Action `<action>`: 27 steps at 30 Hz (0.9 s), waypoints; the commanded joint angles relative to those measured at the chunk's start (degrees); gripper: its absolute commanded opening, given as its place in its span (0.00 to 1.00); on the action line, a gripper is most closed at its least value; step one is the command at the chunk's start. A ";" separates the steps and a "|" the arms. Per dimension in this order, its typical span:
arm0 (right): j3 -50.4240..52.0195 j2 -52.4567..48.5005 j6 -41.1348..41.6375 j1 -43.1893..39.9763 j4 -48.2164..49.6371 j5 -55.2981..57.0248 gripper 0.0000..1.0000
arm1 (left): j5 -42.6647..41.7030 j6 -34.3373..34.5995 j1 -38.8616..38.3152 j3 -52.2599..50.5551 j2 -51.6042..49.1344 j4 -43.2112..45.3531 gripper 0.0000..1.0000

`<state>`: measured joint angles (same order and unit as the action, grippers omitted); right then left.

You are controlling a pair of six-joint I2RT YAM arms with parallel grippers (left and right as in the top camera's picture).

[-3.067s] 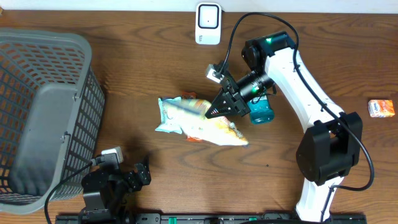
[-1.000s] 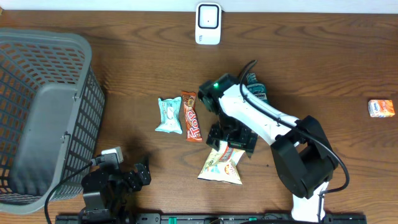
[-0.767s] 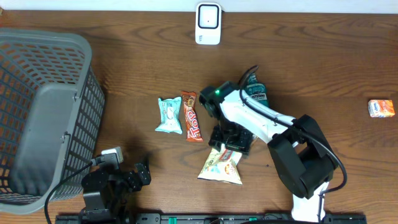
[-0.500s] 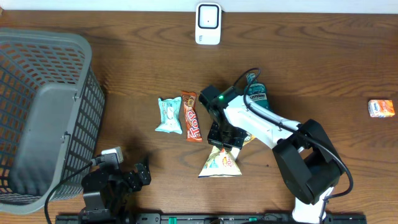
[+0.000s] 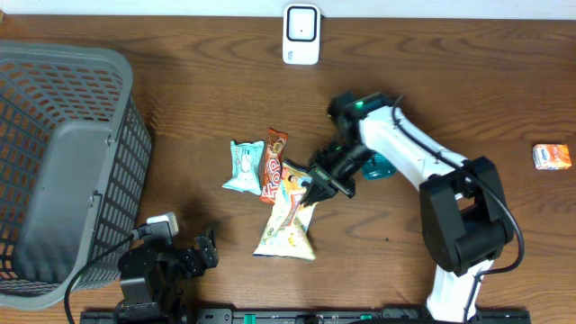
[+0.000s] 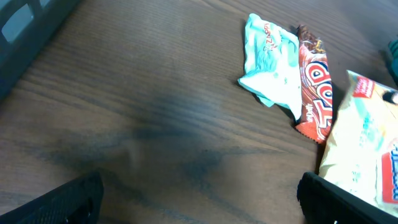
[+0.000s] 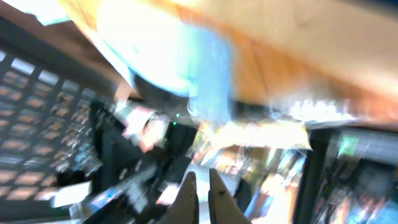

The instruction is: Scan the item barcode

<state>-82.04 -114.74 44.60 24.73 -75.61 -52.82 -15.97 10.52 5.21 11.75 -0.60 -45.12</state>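
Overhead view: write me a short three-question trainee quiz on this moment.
1. True or false: the right gripper is shut on the yellow snack bag.
2. What lies touching the teal wrapper? A) red candy bar B) white scanner C) grey basket
3. Fill in: the jaws of the left gripper stand ____.
Key: 1 false; 2 A; 3 open.

Motion blur smears the whole right wrist view, so little there can be told apart. The left wrist view cuts the snack bag [image 6: 364, 146] off at its right edge, and overhead the right arm [image 5: 407, 149] hides most of the teal bottle [image 5: 379, 166], while print on the small orange pack [image 5: 552, 156] is too small to read
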 commanded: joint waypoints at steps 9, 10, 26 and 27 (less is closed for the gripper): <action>-0.81 0.02 -20.83 -1.20 9.53 -1.33 0.01 | -0.02 0.09 0.24 -0.17 0.11 -4.11 0.98; -0.83 0.11 -22.12 -0.33 9.94 -0.61 0.01 | -0.02 0.09 0.24 -0.17 0.11 -4.11 0.98; -3.48 -0.02 -23.76 23.17 14.71 36.68 0.29 | -0.02 0.09 0.24 -0.17 0.11 -4.11 0.98; -2.82 -0.02 -23.93 24.59 14.58 37.03 0.29 | -0.02 0.09 0.24 -0.17 0.11 -4.11 0.98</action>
<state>-85.47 -114.74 22.31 45.36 -60.71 -23.73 -15.97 10.52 5.21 11.75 -0.60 -45.12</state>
